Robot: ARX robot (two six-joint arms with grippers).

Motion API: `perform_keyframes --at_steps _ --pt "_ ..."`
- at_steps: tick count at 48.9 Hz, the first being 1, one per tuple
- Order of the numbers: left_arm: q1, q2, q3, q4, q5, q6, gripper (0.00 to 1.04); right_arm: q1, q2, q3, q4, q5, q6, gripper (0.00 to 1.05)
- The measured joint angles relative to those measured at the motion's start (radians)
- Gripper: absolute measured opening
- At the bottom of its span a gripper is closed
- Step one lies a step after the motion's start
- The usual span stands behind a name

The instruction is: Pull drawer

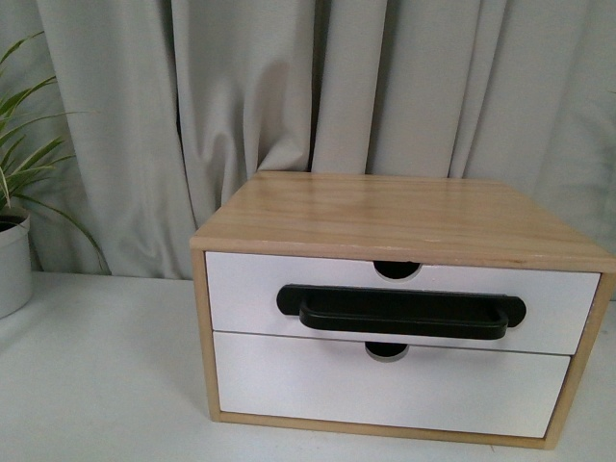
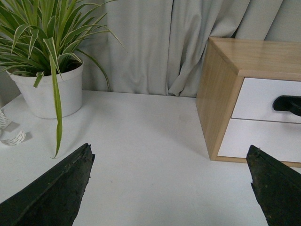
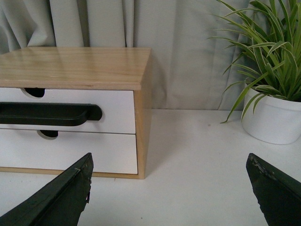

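Nearest the lens in the two wrist views, we are recording the claws first. The left claw (image 2: 169,148) is standing wide open, its dark fingers (image 2: 54,193) spread to either side and gripping nothing. The right claw (image 3: 169,156) is standing equally wide and is also gripping nothing. Both are hovering over the table (image 1: 96,366), well apart from the cabinet. Neither arm is showing in the front view.

Proceeding by size, we are noting a grey curtain (image 1: 289,87) hanging in folds across the whole background. The white table is running from the curtain to the near edge of the view.

A light wood cabinet (image 1: 385,217) is standing on the table, its back close to the curtain. It is housing two white fronts, one above the other. The drawer (image 1: 245,289) is occupying the upper opening and is sitting shut, its front level with the cabinet frame. Below it, a plain lower drawer (image 1: 385,390) is sitting shut as well.

A striped leafy plant (image 1: 19,164) in a white pot (image 1: 12,265) is standing on the robot's left of the cabinet. A second plant (image 3: 268,61) in its own white pot (image 3: 273,120) is standing on the cabinet's other side.

A long black handle (image 1: 401,310) is lying across the drawer front. A half-round notch (image 1: 397,270) is cutting into the drawer's top edge just above the handle.

Near the first pot, the left wrist view is showing a small clear item (image 2: 10,132) that we cannot identify.
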State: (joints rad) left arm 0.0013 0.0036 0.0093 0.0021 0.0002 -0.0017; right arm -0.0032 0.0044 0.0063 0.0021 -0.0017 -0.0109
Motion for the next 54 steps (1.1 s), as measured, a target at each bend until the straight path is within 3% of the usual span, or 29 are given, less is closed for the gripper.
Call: perform_keyframes --at_steps 54 --pt "0.000 0.000 0.000 0.000 0.000 0.000 0.98 0.000 0.000 0.000 0.000 0.000 0.000 0.96"
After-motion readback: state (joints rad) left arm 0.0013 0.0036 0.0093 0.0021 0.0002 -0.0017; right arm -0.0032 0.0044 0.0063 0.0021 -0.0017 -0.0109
